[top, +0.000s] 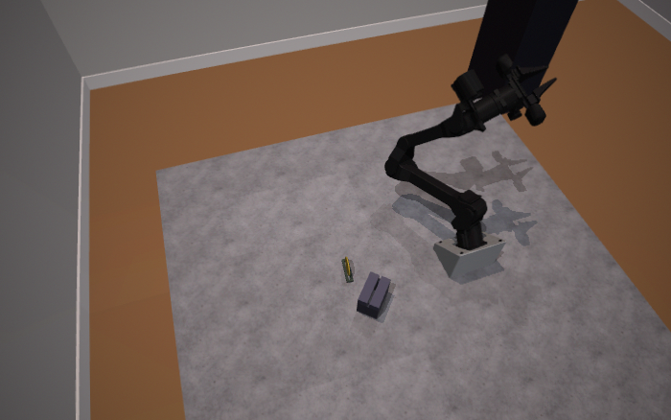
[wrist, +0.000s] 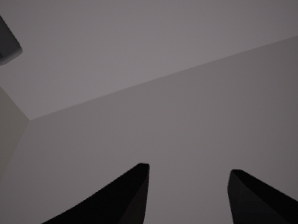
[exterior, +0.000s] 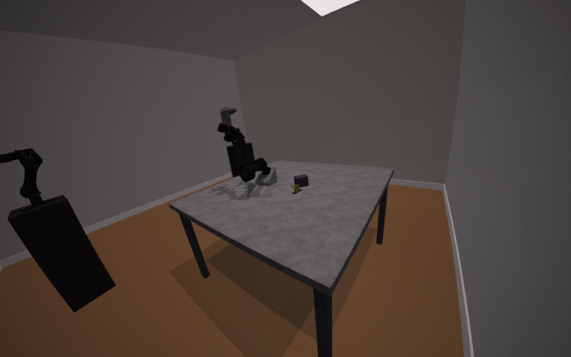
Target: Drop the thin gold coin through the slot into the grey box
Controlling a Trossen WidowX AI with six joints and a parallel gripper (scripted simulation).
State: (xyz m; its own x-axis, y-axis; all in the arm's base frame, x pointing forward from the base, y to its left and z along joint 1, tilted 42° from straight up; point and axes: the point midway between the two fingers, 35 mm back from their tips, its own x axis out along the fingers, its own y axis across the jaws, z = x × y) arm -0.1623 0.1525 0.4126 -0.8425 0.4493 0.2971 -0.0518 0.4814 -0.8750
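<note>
The gold coin (top: 346, 267) (exterior: 296, 187) stands on edge in its dark-green holder (top: 348, 278) on the grey table (top: 277, 346) (exterior: 294, 235). The closed grey box (top: 374, 293) (exterior: 301, 180) with a slot (top: 378, 291) along its lid sits just right of the holder. My gripper (top: 543, 78) (wrist: 189, 176) is raised high over the table's far right edge, far from the coin and the box, and points away from them. Its fingers stand partly apart with nothing between them; the wrist view shows bare walls and ceiling, and part of a dark grey object at the upper left.
The arm's base (top: 468, 256) (exterior: 267, 178) stands on the table right of the box. A tall black panel (top: 520, 35) (exterior: 240, 158) stands behind the arm. A second black block with a dark jointed arm on top is off the table.
</note>
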